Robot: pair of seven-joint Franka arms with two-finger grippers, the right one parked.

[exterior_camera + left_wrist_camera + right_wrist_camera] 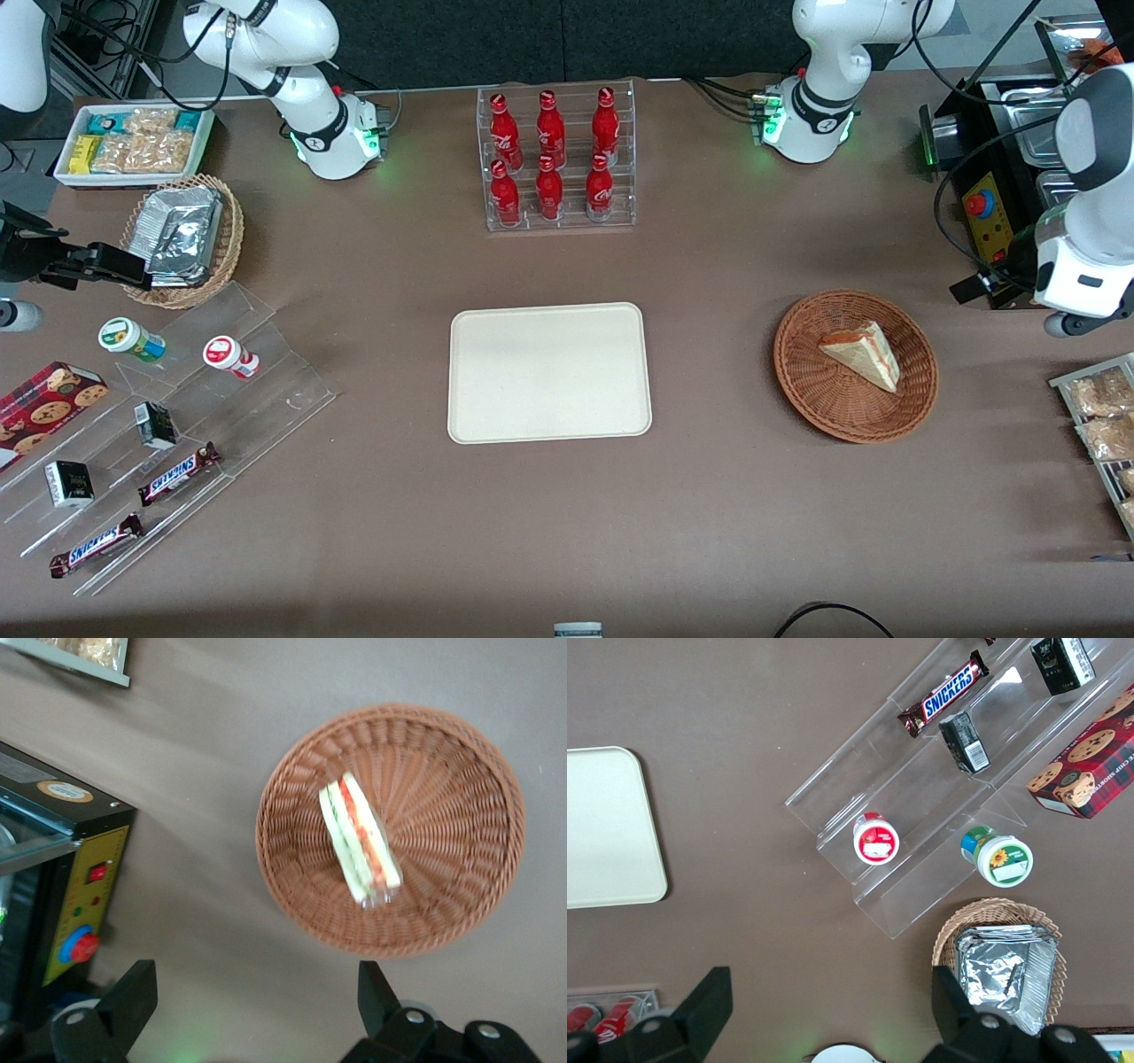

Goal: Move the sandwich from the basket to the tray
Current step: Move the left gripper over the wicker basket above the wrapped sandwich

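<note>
Bare brown table (549, 532) runs along the edge nearest the front camera. Next comes the cream tray (549, 372), nothing on it, with open tabletop all round. Well apart from it, toward the working arm's end, sits the reddish-brown wicker basket (856, 365), holding the wrapped sandwich (863, 354) near its middle, lying on one side with its red and green filling layers showing. The left arm's gripper (252, 1010) hangs above the table just beside the basket rim, its two fingers (133, 997) spread wide apart and holding nothing. Farther off, a clear rack (558, 159) carries six red cola bottles (549, 133).
</note>
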